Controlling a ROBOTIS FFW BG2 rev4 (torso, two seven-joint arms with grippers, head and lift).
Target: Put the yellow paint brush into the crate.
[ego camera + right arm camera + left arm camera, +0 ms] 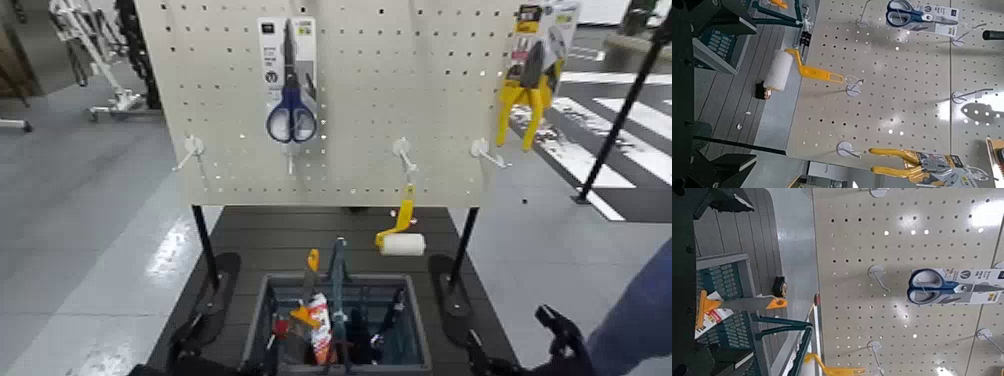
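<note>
The yellow paint brush (310,290) stands in the crate (262,312) below the pegboard (350,100).

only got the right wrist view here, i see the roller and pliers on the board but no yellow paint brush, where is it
Observer: In the head view, the yellow paint brush stands inside the crate, with its orange-yellow tip poking above the far rim.
Operator: is either gripper on it
Observer: No. The right gripper sits low to the right of the crate, apart from it. The left gripper is low at the crate's left.
Operator: anything else in there
Observer: The crate's own teal handle stands beside the brush, and there is a white-and-red packet next to it.
</note>
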